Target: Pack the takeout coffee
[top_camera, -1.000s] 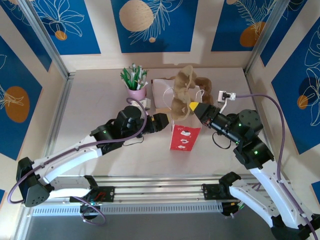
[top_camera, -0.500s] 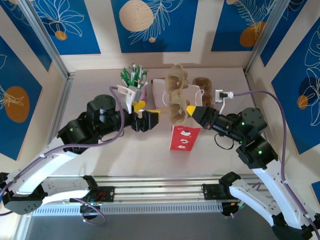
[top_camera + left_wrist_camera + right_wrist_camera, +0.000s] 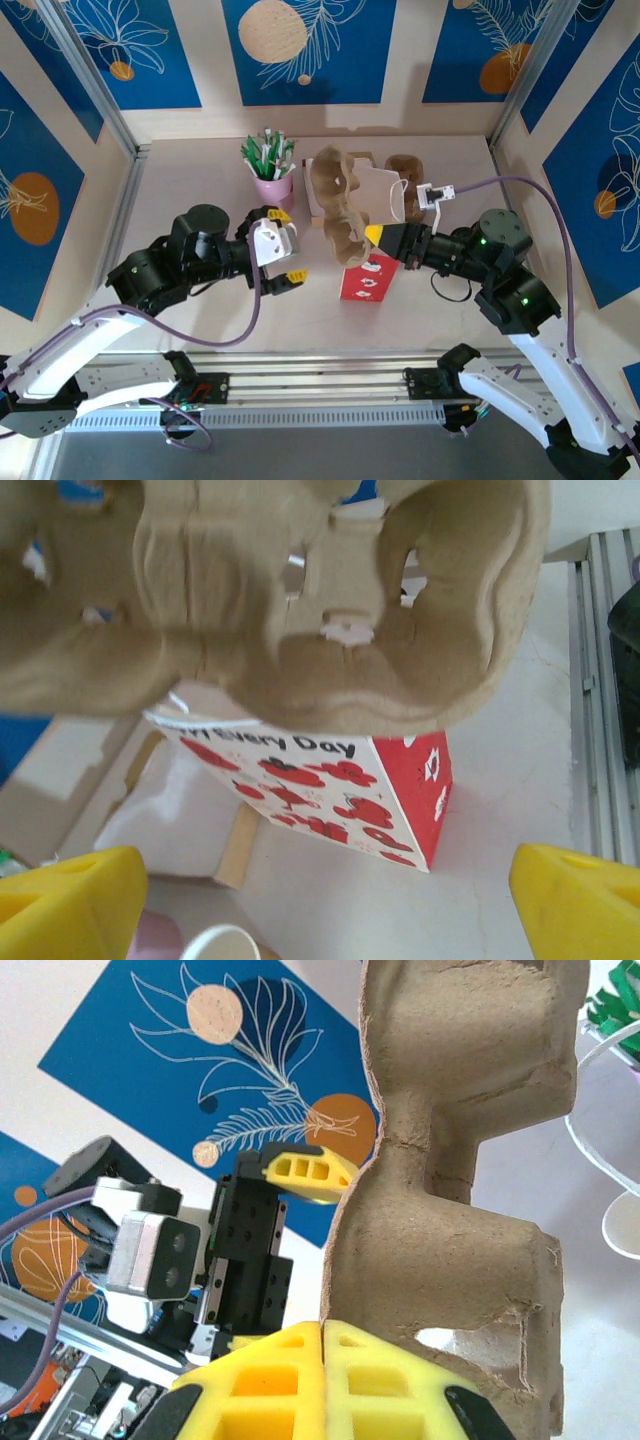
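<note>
A brown moulded-pulp cup carrier (image 3: pixel 335 205) hangs tilted on edge above the red-and-white gift bag (image 3: pixel 368 278). My right gripper (image 3: pixel 378 235) is shut on the carrier's lower edge (image 3: pixel 440 1250). My left gripper (image 3: pixel 287 246) stands open to the carrier's left, apart from it, with nothing between its yellow fingers (image 3: pixel 70 900). In the left wrist view the carrier (image 3: pixel 300 610) hangs over the bag (image 3: pixel 330 780). At that view's bottom edge a white cup rim (image 3: pixel 222 942), probably the takeout coffee, stands beside a pink cup.
The pink cup of green-and-white sticks (image 3: pixel 272 172) stands at the back left. A white paper bag (image 3: pixel 375 190) lies behind the carrier, with brown items (image 3: pixel 405 165) at the back right. Walls close the table on three sides.
My left gripper has opened wider and drawn back to the left. The right gripper has swung the carrier leftward over the red bag.
</note>
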